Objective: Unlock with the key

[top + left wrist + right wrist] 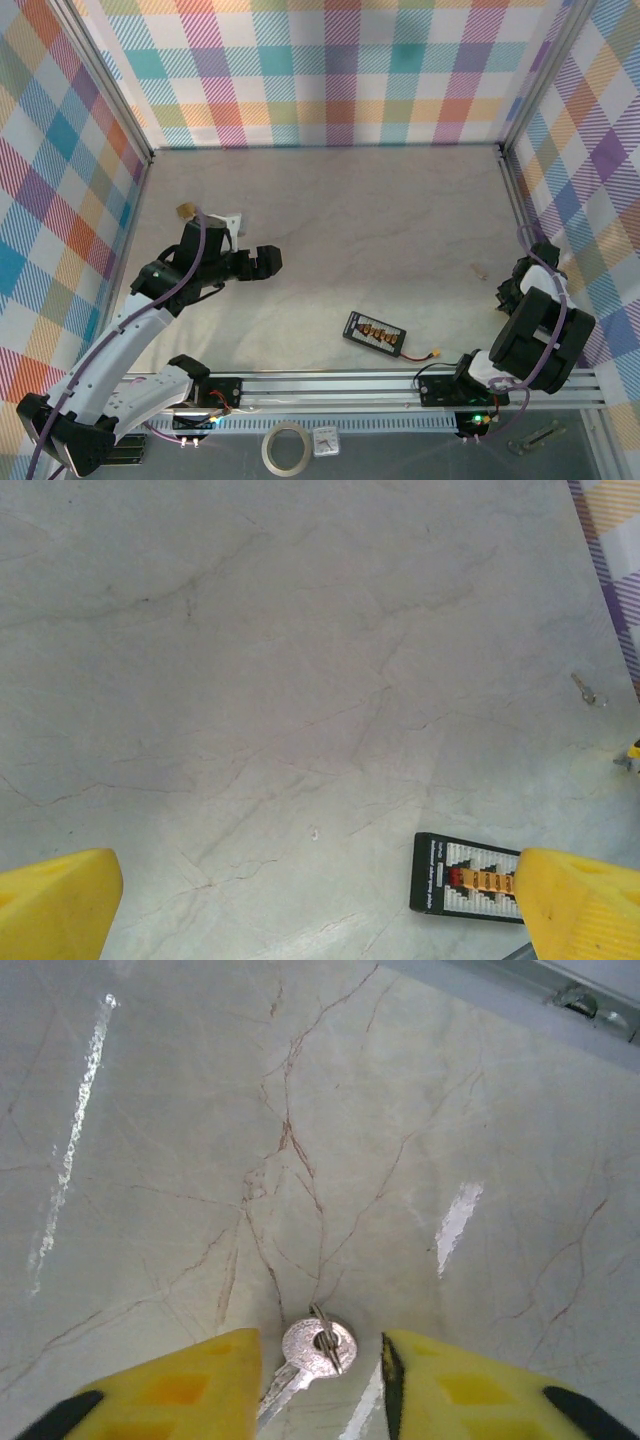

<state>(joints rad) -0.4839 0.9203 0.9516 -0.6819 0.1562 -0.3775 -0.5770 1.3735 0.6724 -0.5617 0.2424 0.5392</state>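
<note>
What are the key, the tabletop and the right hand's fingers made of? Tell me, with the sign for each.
Key: looks like metal, silvery and bright, with a sheen on its round head.
Tabletop: stone-look, pale with reddish veins, glossy judging by its light streaks. Whether it is real marble or printed laminate, I cannot tell.
Fingers of the right hand: probably plastic, matte yellow, no glare.

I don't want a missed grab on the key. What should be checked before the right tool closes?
1. Key between the fingers of the right tool: ok.
2. Key flat on the table, nothing on it: ok.
3. Key gripped: not ok, jaws stand apart from its head.
4. Left tool open, far from the key: ok.
5. Lock ready: cannot tell; a brass object lies far left.
</note>
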